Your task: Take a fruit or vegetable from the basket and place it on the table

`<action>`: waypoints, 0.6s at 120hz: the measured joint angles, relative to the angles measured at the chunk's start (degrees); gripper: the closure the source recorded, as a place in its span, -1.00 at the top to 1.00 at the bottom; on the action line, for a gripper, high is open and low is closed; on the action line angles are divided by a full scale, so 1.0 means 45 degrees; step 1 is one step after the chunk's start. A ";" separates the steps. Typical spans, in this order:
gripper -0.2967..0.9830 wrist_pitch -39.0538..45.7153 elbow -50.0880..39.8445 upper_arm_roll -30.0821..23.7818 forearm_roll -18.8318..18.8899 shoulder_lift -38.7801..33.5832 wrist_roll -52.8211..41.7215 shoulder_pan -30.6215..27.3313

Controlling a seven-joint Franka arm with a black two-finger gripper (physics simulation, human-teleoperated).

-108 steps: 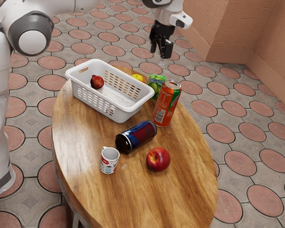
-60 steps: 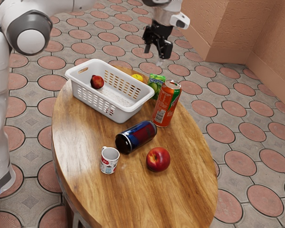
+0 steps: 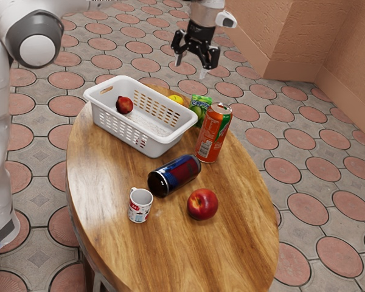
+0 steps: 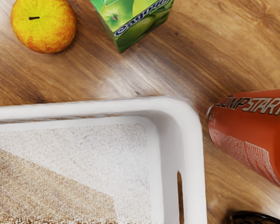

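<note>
Hanging wide open, seemingly empty, jaws higher than the red fruit [image 3: 125, 105] in the basket [image 3: 164, 147]

Overhead: a way down through the basket's [image 3: 160, 148] open top.
Short end: upright orange can [image 3: 213, 134], toppled blue can [image 3: 175, 175] block.
Long side: yellow apple [image 4: 43, 25], carton [image 4: 135, 21] block.
Passage: table [image 3: 109, 176] between basket and mug [image 3: 140, 205].

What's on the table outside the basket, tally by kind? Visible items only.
Fruit: 2 (red apple, yellow fruit)
Cans: 2 (orange can, blue can)
Carton: 1 (green carton)
Mug: 1 (white mug)
Total: 6
</note>
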State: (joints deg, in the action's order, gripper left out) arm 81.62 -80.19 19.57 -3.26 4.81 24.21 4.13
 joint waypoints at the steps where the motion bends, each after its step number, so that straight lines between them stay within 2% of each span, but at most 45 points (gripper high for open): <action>1: 0.54 0.0017 -0.0083 0.0004 -0.0004 -0.0023 0.0040 0.0000; 40: 0.54 0.1248 -0.4904 0.0200 0.0523 -0.3402 0.1237 -0.0010; 72: 0.54 0.2682 -0.7865 0.0285 0.1146 -0.4839 0.2015 -0.0081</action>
State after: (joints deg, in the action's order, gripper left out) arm 93.69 -115.58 20.85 1.90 -16.97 33.28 3.76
